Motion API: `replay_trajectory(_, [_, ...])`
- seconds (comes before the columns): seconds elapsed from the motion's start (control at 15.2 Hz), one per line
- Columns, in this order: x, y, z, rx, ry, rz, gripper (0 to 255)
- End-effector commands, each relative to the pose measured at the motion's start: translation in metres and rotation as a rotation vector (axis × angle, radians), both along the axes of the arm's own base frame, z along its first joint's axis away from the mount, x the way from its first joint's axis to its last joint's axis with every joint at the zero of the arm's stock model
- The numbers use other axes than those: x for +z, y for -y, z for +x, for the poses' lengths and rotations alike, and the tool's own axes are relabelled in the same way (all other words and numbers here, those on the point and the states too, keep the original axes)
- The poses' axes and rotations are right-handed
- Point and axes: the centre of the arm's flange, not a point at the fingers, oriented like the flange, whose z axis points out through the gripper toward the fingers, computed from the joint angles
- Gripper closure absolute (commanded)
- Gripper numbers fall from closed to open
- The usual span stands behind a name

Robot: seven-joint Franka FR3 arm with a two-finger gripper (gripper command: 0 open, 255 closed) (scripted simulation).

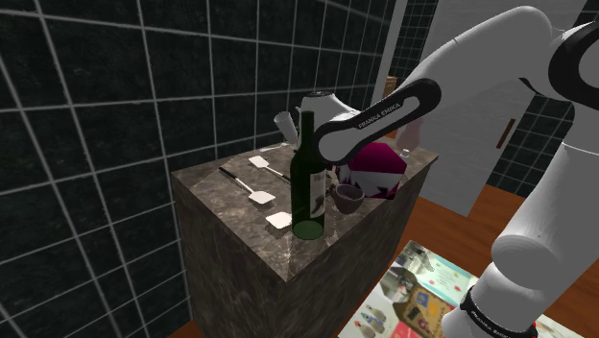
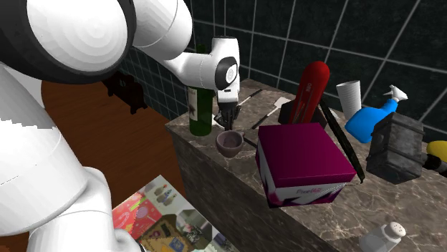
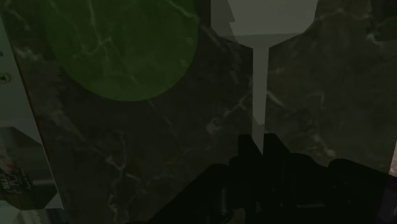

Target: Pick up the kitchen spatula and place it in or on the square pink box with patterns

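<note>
The kitchen spatula (image 3: 259,83) is pale, with a thin handle and a wide blade at the end away from the hand. It lies along the dark marble counter (image 3: 159,146), and its blade (image 1: 278,220) shows at the foot of the green bottle. My gripper (image 3: 257,149) points straight down, its two black fingers clasping the handle's near end. In the second exterior view the gripper (image 2: 226,124) stands between the bottle and a small cup. The square pink box (image 2: 304,154) is magenta with a lid and sits further along the counter, past the cup (image 1: 379,165).
A tall green bottle (image 1: 307,182) stands right beside the hand, and a small dark cup (image 2: 229,142) stands on its other side. Two more spatulas (image 1: 259,197) lie near the wall. A red object (image 2: 311,89), a blue spray bottle (image 2: 372,118) and a dark block (image 2: 394,147) stand behind the box.
</note>
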Motion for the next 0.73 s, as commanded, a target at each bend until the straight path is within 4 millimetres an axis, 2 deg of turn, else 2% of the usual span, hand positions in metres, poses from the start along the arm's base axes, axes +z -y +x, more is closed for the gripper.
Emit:
replay_trajectory(0.0, [-0.001, 0.000, 0.000, 0.000, -0.001, 0.000, 255])
replay_trajectory(0.33, [0.000, 0.000, 0.000, 0.000, -0.001, 0.000, 255])
replay_trajectory(0.66, [0.026, 0.000, 0.000, 0.000, -0.001, 0.000, 255])
